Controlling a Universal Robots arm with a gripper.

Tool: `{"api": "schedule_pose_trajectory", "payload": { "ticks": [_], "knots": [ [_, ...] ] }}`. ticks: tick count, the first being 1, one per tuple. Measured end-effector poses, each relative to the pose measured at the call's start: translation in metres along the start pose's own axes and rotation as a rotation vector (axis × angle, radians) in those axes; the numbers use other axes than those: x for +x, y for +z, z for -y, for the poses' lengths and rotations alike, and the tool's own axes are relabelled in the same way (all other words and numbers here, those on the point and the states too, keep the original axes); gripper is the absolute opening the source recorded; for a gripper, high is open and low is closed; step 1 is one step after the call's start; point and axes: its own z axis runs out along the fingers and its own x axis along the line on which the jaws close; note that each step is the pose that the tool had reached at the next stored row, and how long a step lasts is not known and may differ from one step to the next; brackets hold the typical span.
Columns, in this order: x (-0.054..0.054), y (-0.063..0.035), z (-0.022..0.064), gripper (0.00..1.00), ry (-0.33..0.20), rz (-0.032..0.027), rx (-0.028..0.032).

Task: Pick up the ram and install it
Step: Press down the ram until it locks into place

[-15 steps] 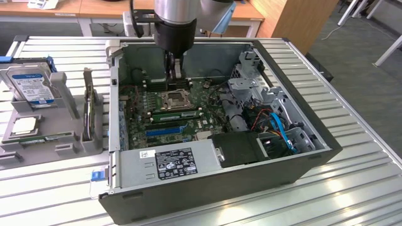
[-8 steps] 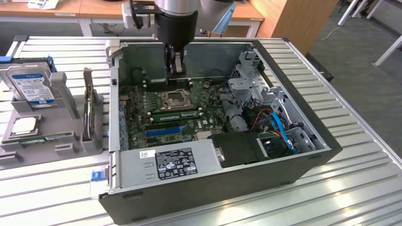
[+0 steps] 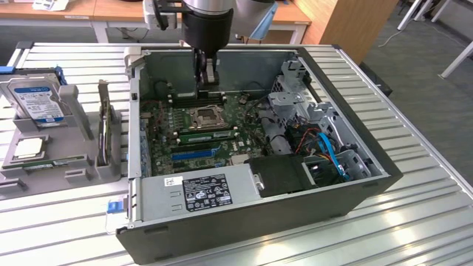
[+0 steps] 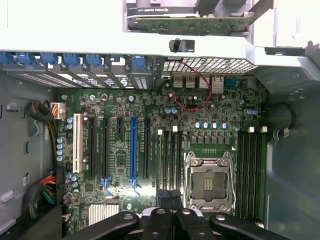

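The ram (image 3: 46, 164) is a narrow green stick lying flat in the grey holder tray (image 3: 74, 177) on the exterior view's left, outside the computer. My gripper (image 3: 207, 82) hangs high above the open computer case (image 3: 258, 216), over the middle of the motherboard (image 3: 214, 147) near the processor socket (image 3: 205, 116). Its dark fingers are shut together and I see nothing between them. In the wrist view the gripper (image 4: 169, 200) points down at the memory slots (image 4: 170, 155) beside the socket (image 4: 209, 180).
The tray also carries a blue-labelled hard drive (image 3: 35, 100), a square silver processor chip (image 3: 28, 147) and an upright card (image 3: 105, 127). Inside the case are a power supply (image 3: 207, 191), drive cage (image 3: 296, 105) and blue cables (image 3: 329, 152). The case walls are well away from the gripper.
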Motion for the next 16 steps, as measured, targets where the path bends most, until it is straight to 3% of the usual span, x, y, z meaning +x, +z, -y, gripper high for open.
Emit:
{"api": "schedule_pose_trajectory", "payload": {
  "ticks": [7, 16],
  "knots": [
    [0.000, 0.0000, 0.0118, 0.10, 0.000, -0.0001, -0.0038],
    [0.000, 0.0000, 0.0307, 0.10, 0.001, -0.0001, -0.0160]
  ]
}}
